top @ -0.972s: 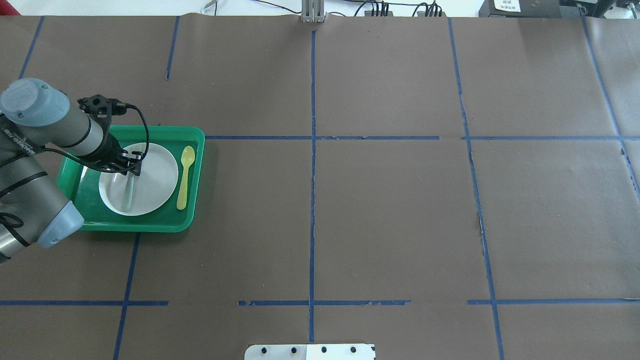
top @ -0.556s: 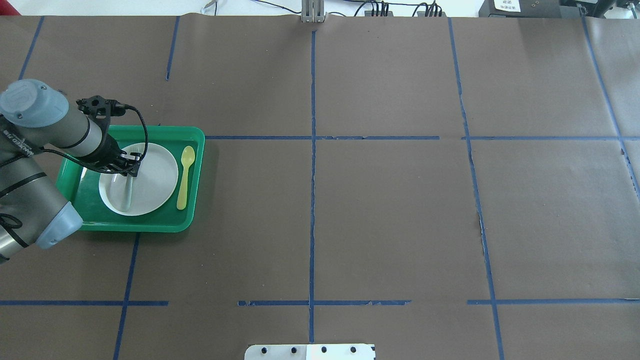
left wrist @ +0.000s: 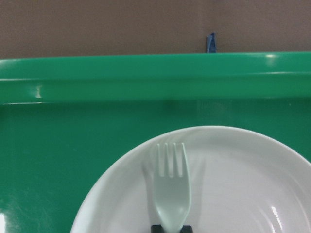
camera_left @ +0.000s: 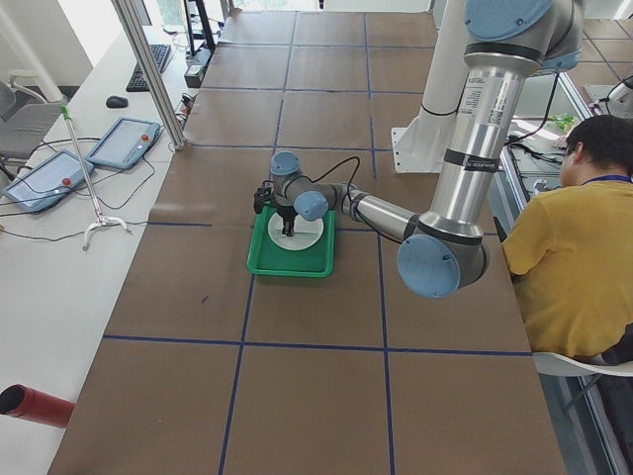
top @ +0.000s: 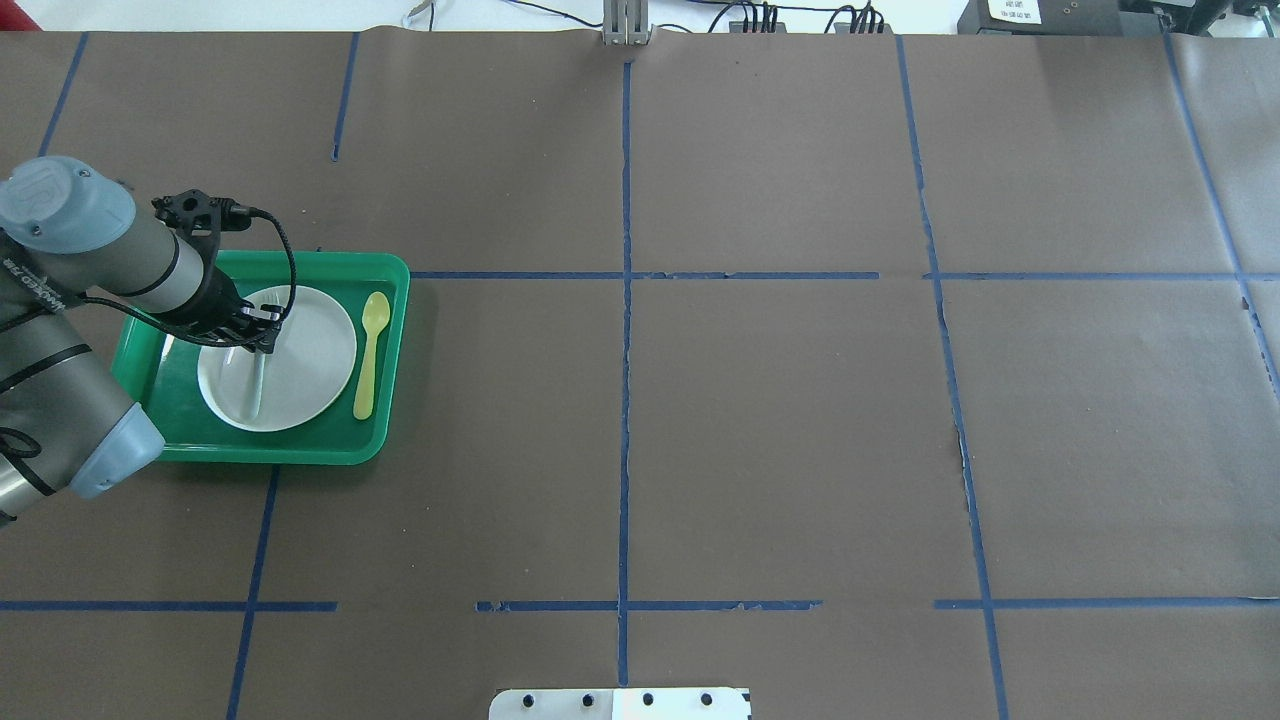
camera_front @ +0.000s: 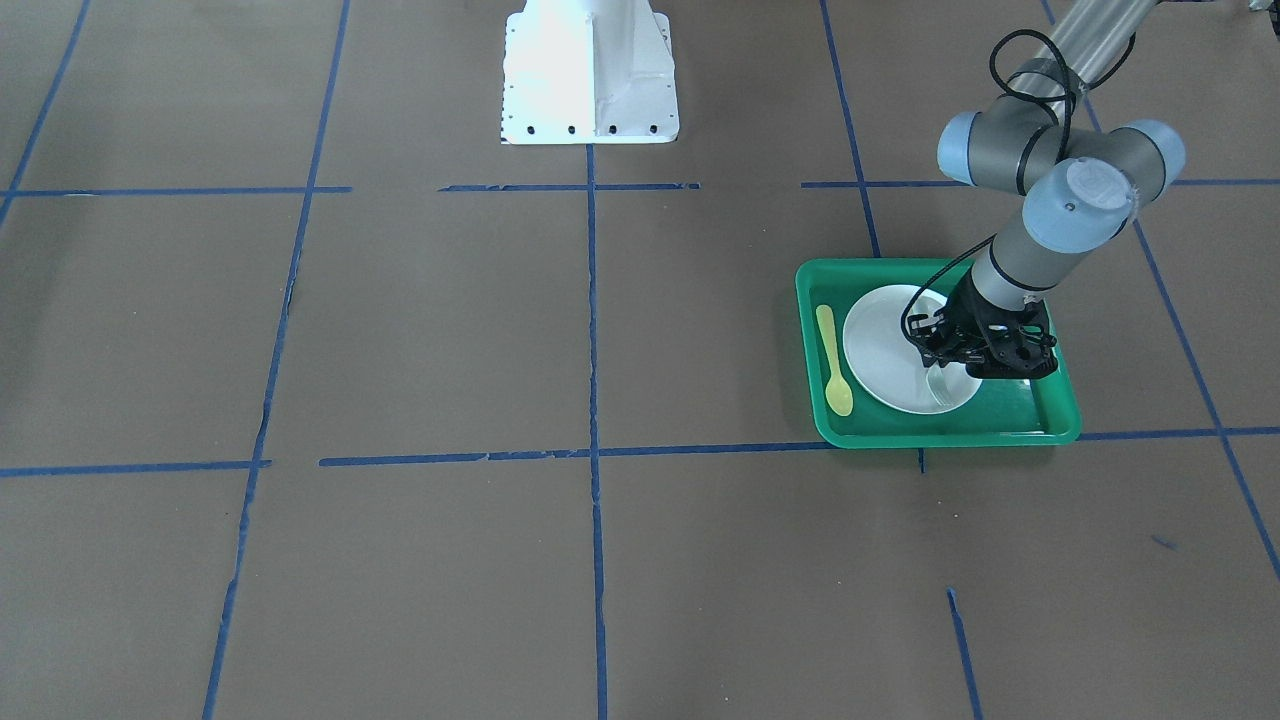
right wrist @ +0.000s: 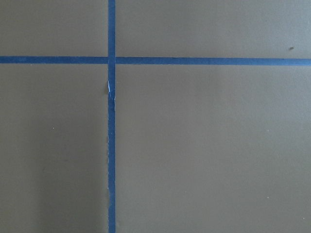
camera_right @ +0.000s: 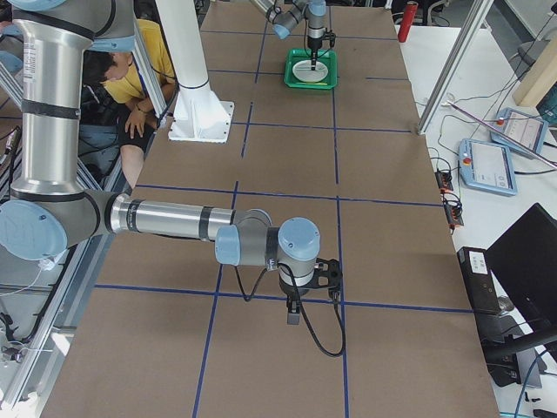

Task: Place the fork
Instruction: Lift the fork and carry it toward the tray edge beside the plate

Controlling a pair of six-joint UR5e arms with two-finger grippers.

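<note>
The pale whitish-grey plastic fork (top: 258, 385) is over the white plate (top: 315, 350) in the green tray (top: 390, 340). My left gripper (top: 262, 345) is shut on the fork's neck from above. In the left wrist view the fork's head (left wrist: 171, 189) sticks out past the fingertips (left wrist: 156, 228), tines toward the tray's wall (left wrist: 97, 87), close above the plate (left wrist: 243, 184). I cannot tell whether it touches. The front-facing view shows the left gripper (camera_front: 940, 360) over the plate's side (camera_front: 875, 345). My right gripper (camera_right: 291, 318) is empty; I cannot tell whether it is open or shut.
A yellow plastic spoon (top: 370, 350) lies in the tray beside the plate, on the side toward the table's middle; it also shows in the front-facing view (camera_front: 832, 360). Brown paper with blue tape lines (top: 625, 400) covers the table. The right wrist view shows only paper and tape (right wrist: 112, 145).
My left gripper has stayed in place with the fork. The fork's handle looks about the same as before.
</note>
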